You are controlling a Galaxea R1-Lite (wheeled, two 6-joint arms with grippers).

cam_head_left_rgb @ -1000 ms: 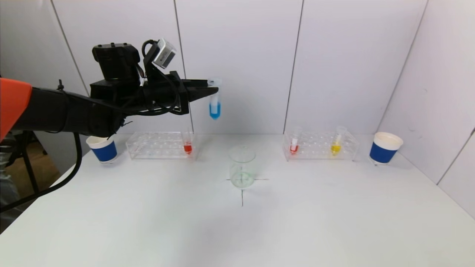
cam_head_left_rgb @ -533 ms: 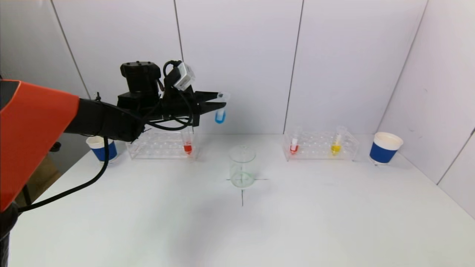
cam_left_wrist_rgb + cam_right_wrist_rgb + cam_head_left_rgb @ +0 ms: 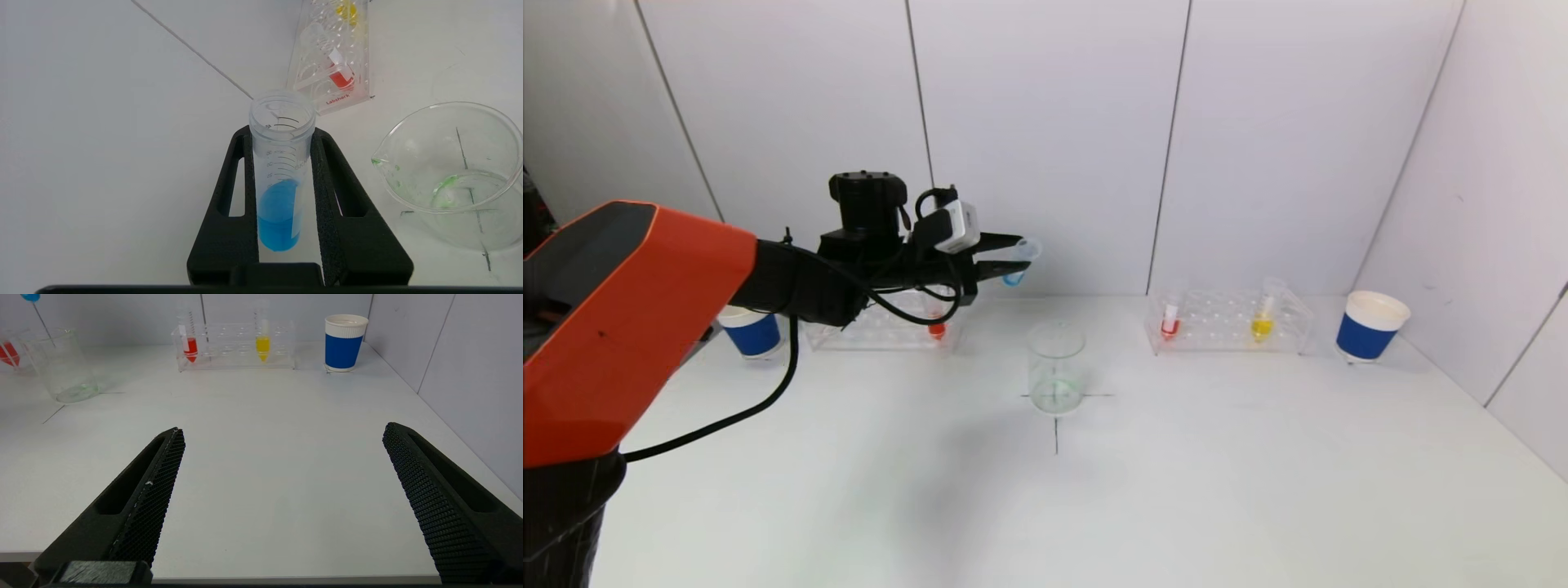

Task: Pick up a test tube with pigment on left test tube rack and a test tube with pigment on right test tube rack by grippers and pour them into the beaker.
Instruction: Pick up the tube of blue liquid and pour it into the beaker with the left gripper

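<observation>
Our head camera looks down across the whole bench [image 3: 1176, 490]; our wrist cameras sit close behind each pincer, sharing the beaker [image 3: 453, 175] and right rack [image 3: 237, 345].

Beaker [image 3: 1055, 366] on table [image 3: 1176, 474], between racks [image 3: 1229, 321].

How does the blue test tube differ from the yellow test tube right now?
The blue test tube is clamped in the left gripper and tilted in the air; the yellow test tube stands upright in the right rack. One holds blue pigment, the other yellow. Both are clear, uncapped tubes, only partly filled.
</observation>
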